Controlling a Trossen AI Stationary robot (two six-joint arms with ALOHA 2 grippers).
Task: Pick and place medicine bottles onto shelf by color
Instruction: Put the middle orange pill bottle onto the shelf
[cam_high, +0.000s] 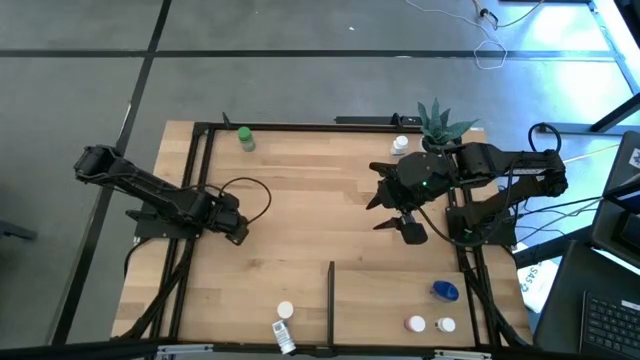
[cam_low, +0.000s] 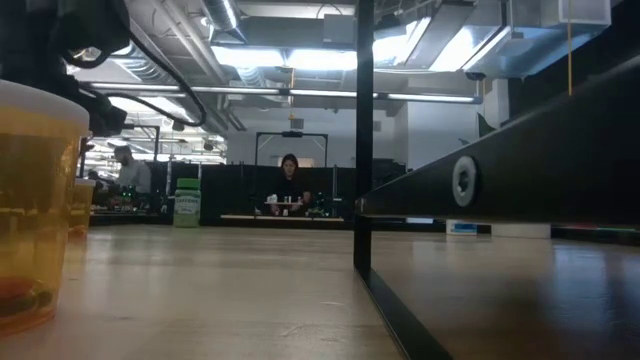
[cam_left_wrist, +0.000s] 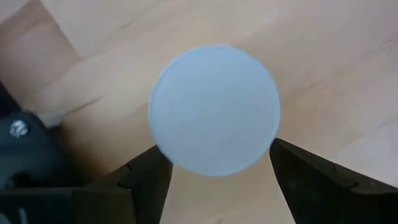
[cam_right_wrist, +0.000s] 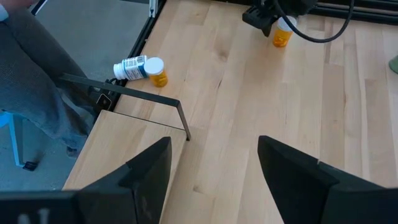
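My left gripper (cam_high: 236, 226) is at the shelf's left middle, part open around an orange bottle with a white cap (cam_left_wrist: 214, 109); the bottle also shows in the right wrist view (cam_right_wrist: 281, 36). My right gripper (cam_high: 402, 216) hangs open and empty over the right middle of the light wood shelf (cam_high: 300, 220). A green bottle (cam_high: 245, 139) stands at the far left and a white-capped one (cam_high: 400, 145) at the far right. A blue bottle (cam_high: 445, 291) and two small ones (cam_high: 430, 324) stand at the near right. One bottle stands (cam_high: 286, 311) and one lies on its side (cam_high: 284, 336) near the divider bar (cam_high: 331, 298). My left gripper has the orange bottle between its two fingers (cam_left_wrist: 149, 177), which come from above and reach down on either side under the white cap's rim (cam_left_wrist: 166, 155). The cap hides the fingertips and the bottle's body. The bottle is upright; whether it is off the wood I cannot tell.
A potted green plant (cam_high: 438, 124) stands at the far right corner. Black frame rails (cam_high: 190, 200) run along the shelf's sides. In the low view an orange bottle (cam_low: 30, 200) stands close at the left. People sit in the room behind the table (cam_low: 290, 180).
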